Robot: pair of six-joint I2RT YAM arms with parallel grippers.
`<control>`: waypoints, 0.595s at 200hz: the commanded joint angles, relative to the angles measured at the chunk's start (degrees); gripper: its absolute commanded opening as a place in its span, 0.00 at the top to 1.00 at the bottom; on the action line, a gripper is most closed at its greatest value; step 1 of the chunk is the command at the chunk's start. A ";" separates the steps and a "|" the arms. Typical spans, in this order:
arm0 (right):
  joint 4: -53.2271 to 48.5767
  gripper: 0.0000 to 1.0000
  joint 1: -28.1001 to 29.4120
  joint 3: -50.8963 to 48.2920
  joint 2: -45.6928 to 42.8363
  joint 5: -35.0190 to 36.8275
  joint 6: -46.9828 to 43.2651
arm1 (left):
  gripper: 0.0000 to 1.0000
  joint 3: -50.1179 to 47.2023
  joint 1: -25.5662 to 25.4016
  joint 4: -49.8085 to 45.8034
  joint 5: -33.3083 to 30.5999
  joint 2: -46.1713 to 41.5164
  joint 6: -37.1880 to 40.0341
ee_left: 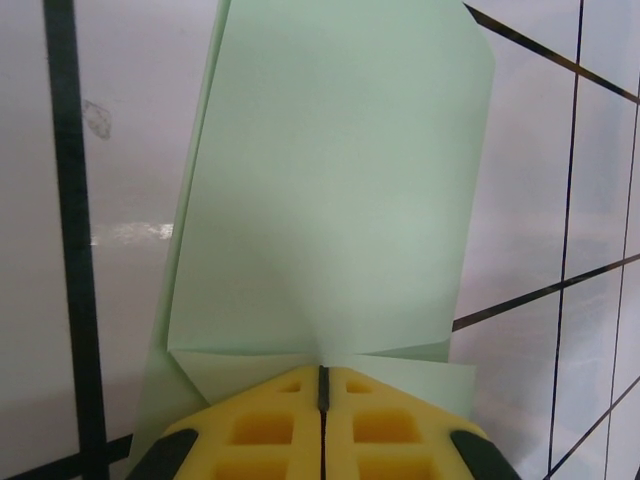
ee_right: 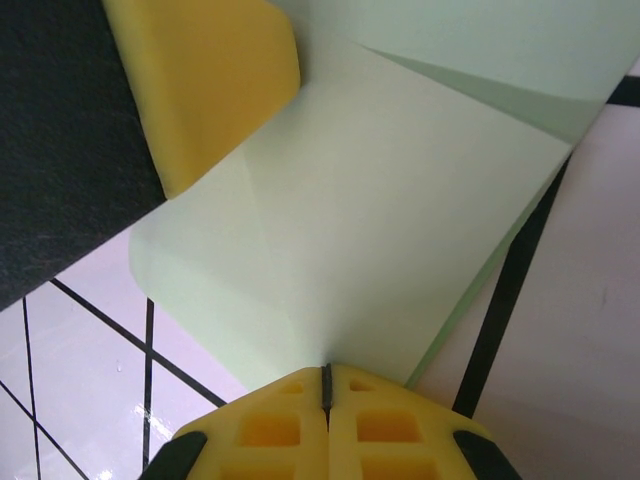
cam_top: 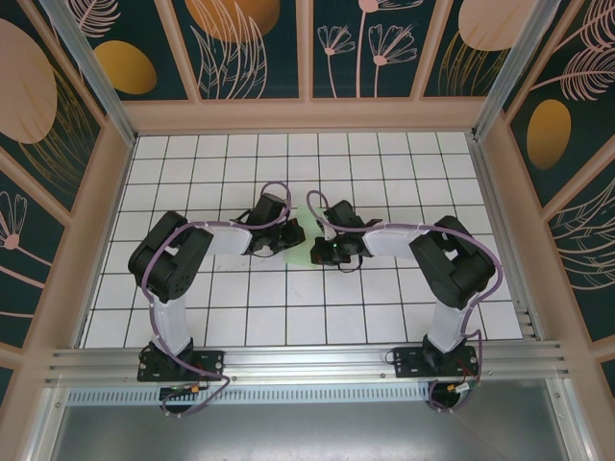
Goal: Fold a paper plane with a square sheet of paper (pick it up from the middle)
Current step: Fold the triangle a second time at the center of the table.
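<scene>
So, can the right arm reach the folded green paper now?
Likely yes: the right gripper seems shut on the folded green paper, nothing between; the left gripper pinches another edge.

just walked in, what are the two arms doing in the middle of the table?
Both arms reach in to the middle of the tiled table and meet over the mint-green paper. The left fingers and the right fingers are each shut on an edge of it, from opposite sides. The paper already shows folded flaps and overlapping layers but is no dart shape yet, so the folding looks partway done.
</scene>
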 commanded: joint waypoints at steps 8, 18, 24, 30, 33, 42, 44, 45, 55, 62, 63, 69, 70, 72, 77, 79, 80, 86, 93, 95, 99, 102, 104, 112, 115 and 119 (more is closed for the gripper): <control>-6.41 0.98 0.36 -2.31 1.55 1.83 -0.39 | 0.88 -0.52 -0.31 -1.10 4.03 -2.27 1.99; -6.41 0.98 0.37 -2.30 1.83 2.19 0.15 | 0.87 -1.63 -0.28 0.71 5.32 -3.72 1.12; -6.25 0.98 0.37 -2.35 1.91 2.24 0.43 | 0.87 -2.25 -0.43 1.41 5.62 -4.48 0.48; -6.16 0.98 0.33 -2.39 1.87 2.32 0.68 | 0.87 -2.98 -0.50 1.99 5.80 -5.19 -0.19; -6.09 0.98 0.34 -2.39 2.00 2.36 0.78 | 0.88 -3.28 -0.60 2.29 5.89 -5.42 -0.62; -5.98 0.98 0.37 -2.39 2.03 2.42 1.07 | 0.89 -4.06 -0.94 2.86 5.98 -5.99 -1.65; -5.97 0.98 0.37 -2.39 2.07 2.42 1.07 | 0.90 -4.25 -1.03 3.01 5.95 -6.15 -1.91; -5.97 0.98 0.37 -2.35 2.10 2.42 1.09 | 0.90 -4.34 -1.05 3.09 5.94 -6.22 -1.96; -5.89 0.99 0.31 -2.35 2.25 2.42 1.26 | 0.92 -5.13 -1.58 3.82 5.94 -6.51 -2.96; -5.82 0.99 0.37 -2.31 2.32 2.42 1.28 | 0.95 -5.51 -2.00 4.00 5.81 -6.51 -3.61; -5.80 0.99 0.33 -2.31 2.35 2.42 1.28 | 0.95 -5.54 -2.02 4.03 5.79 -6.48 -3.73; -5.88 1.00 0.36 -2.31 2.45 2.41 1.36 | 0.97 -5.65 -2.41 3.89 5.58 -6.34 -4.35; -5.88 1.00 0.37 -2.31 2.42 2.42 1.41 | 0.97 -5.66 -2.40 3.84 5.54 -6.31 -4.41; -5.89 1.00 0.35 -2.37 2.46 2.42 1.44 | 0.98 -5.72 -2.52 3.86 5.51 -6.25 -4.54; -5.97 1.00 0.37 -2.33 2.43 2.42 1.45 | 0.99 -5.87 -2.71 3.91 5.50 -6.07 -4.95; -5.97 1.00 0.35 -2.26 2.53 2.42 1.47 | 0.99 -5.84 -2.79 3.95 5.45 -5.97 -5.09; -5.93 1.00 0.36 -2.28 2.54 2.42 1.51 | 1.00 -5.93 -2.81 3.96 5.39 -5.91 -5.13; -5.98 1.00 0.37 -2.22 2.47 2.42 1.54 | 1.00 -6.22 -3.06 3.96 5.12 -5.72 -5.61; -5.98 1.00 0.32 -2.26 2.50 2.51 1.61 | 1.00 -6.35 -3.16 3.66 4.65 -5.47 -6.02; -5.98 1.00 0.36 -2.22 2.57 2.51 1.62 | 1.00 -6.40 -3.17 3.58 4.69 -5.38 -6.24; -5.97 1.00 0.37 -2.25 2.58 2.51 1.63 | 1.00 -6.51 -3.26 3.47 4.62 -5.26 -6.47; -5.96 1.00 0.37 -2.23 2.63 2.51 1.63 | 1.00 -6.60 -3.26 3.47 4.58 -5.20 -6.67; -5.97 1.00 0.37 -2.22 2.60 2.51 1.63 | 1.00 -6.66 -3.31 3.44 4.54 -5.16 -6.86; -5.93 1.00 0.34 -2.18 2.67 2.46 1.71 | 1.00 -7.01 -3.44 3.43 4.35 -5.17 -7.38; -5.99 1.00 0.37 -2.13 2.69 2.57 1.71 | 1.00 -7.12 -3.57 3.49 4.39 -5.15 -7.63; -5.94 1.00 0.37 -2.26 2.67 2.59 1.76 | 1.00 -7.23 -3.67 3.66 4.31 -5.14 -7.92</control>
